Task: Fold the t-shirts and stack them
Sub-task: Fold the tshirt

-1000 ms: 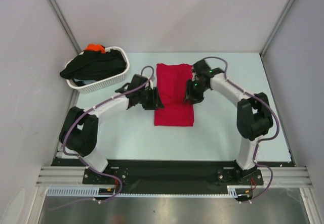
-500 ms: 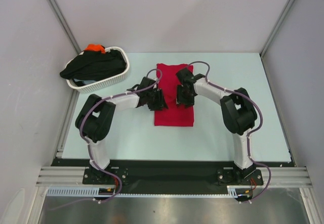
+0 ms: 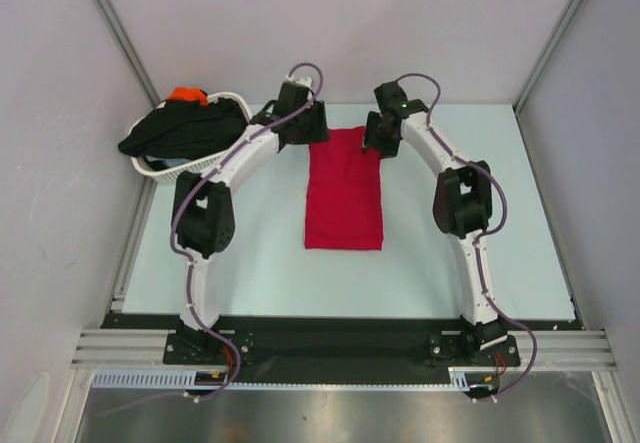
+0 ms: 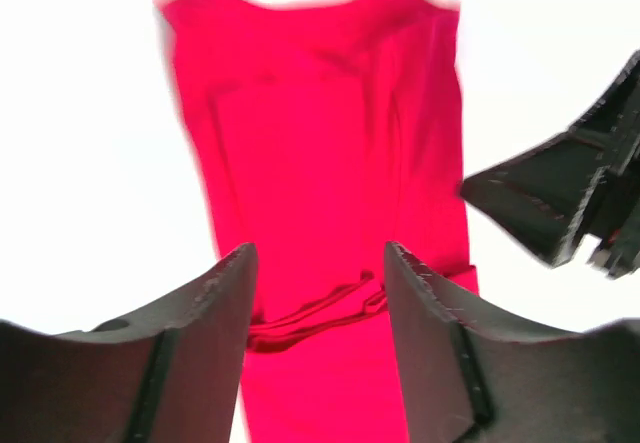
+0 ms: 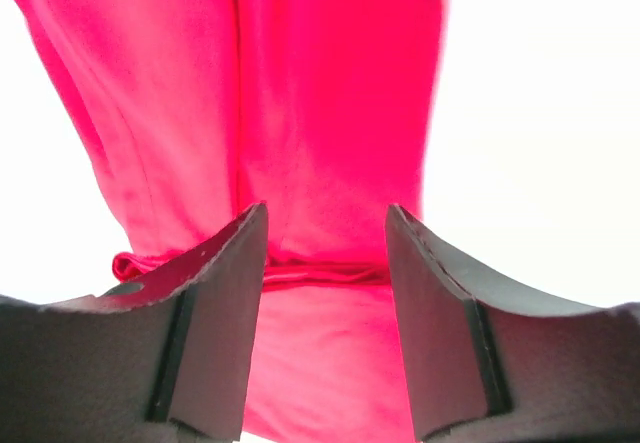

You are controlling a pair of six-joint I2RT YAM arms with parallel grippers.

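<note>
Both arms have swung from the red t-shirt's (image 3: 343, 198) middle to its twelve o'clock end. The left gripper (image 4: 318, 263) hovers at eleven o'clock and the right gripper (image 5: 325, 225) at one o'clock, jaws parted and empty. The shirt lies as a flat strip, probably ready for folding toward six o'clock. More t-shirts (image 3: 185, 131) wait in the basket (image 3: 200, 168) at ten o'clock.

Your left gripper (image 3: 304, 129) and right gripper (image 3: 378, 139) have left the red shirt's (image 3: 344, 193) middle. Both now flank its far end.
</note>
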